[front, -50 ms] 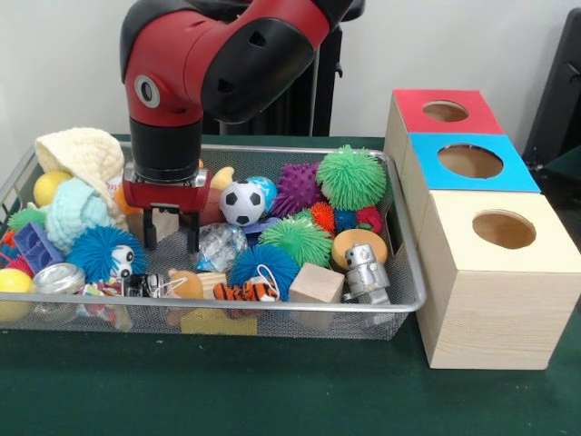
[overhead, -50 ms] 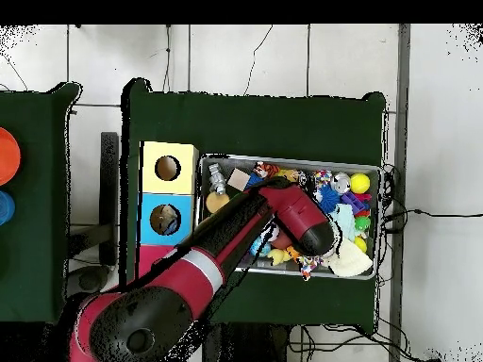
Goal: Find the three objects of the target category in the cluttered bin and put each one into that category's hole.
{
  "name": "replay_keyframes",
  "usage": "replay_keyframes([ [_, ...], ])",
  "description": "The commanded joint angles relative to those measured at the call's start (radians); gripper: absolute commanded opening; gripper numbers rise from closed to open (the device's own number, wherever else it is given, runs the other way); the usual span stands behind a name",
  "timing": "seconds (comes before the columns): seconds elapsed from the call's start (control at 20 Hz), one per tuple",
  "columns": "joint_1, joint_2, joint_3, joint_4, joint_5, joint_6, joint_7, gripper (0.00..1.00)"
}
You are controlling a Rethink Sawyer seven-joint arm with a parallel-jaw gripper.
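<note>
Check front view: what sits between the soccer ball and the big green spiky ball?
A purple spiky ball sits between the soccer ball and the big green spiky ball, seen in the front view; the arm hides that spot overhead.

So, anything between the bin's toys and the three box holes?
Only the bin's mesh wall on the boxes' side, and the boxes stand taller than it. The holes in the red box, blue box and wooden box show open, uncovered.

One wire bin [front, -50 ms: 399, 304]. Three hole boxes: red-topped [front, -50 ms: 418, 113], blue-topped [front, -50 ms: 436, 168], plain wood [front, -50 ms: 495, 291]. Spiky balls: two green [front, -50 ms: 351, 177], two blue [front, -50 ms: 263, 265], one purple [front, -50 ms: 298, 188]. One soccer ball [front, -50 ms: 241, 203]. One toy robot [front, -50 ms: 365, 271].
</note>
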Motion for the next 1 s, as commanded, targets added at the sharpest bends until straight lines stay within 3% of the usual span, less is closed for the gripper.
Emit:
replay_keyframes([
  [0.05,-0.004,0.045,0.169,-0.113,-0.017,-0.055,-0.176,1.0],
  [0.35,0.005,-0.004,0.154,-0.092,-0.086,-0.16,-0.193,1.0],
  [0.65,0.044,-0.03,0.106,-0.072,-0.178,-0.326,-0.036,1.0],
  [1.0,0.048,-0.047,0.126,-0.066,-0.16,-0.353,-0.028,1.0],
])
